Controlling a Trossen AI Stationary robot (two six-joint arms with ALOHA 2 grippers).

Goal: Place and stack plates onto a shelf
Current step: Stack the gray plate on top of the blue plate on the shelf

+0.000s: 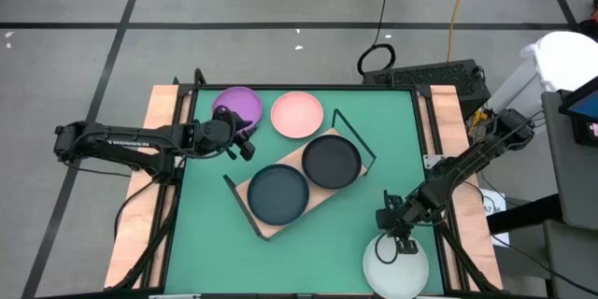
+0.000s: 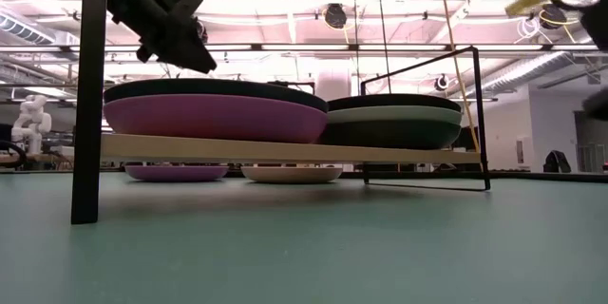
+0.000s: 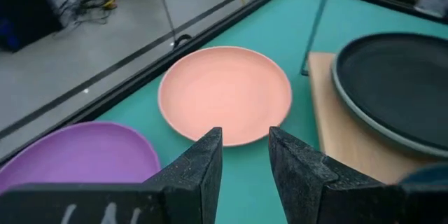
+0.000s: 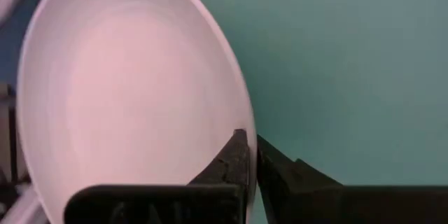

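My left gripper [image 3: 245,150] [image 1: 246,143] is open and hovers over the green table at the near edge of the purple plate [image 1: 236,105] [image 3: 77,157]. The pink plate [image 3: 225,94] [image 1: 297,114] lies flat just beyond it. The wooden shelf [image 1: 264,228] [image 2: 285,150] stands slantwise mid-table and carries the dark teal plate [image 1: 277,193] and the black plate [image 1: 331,162] [image 3: 399,84] side by side. My right gripper [image 4: 250,150] [image 1: 396,243] is shut on the pale plate [image 4: 133,91] [image 1: 397,271] at the table's near right corner. My right gripper pinches the pale plate's rim [image 4: 246,122] on its far side, one finger on the inside of the plate [image 4: 234,157] and one on the outside [image 4: 276,164]. The fingers come from above, slanting toward the near edge. Whether the plate is lifted off the table, I cannot tell.
Black wire frames [image 1: 350,131] rise at both ends of the shelf; one post [image 2: 87,95] stands close in the low view. Bare green table lies between the shelf and the pale plate and along the near left side [image 1: 210,243].
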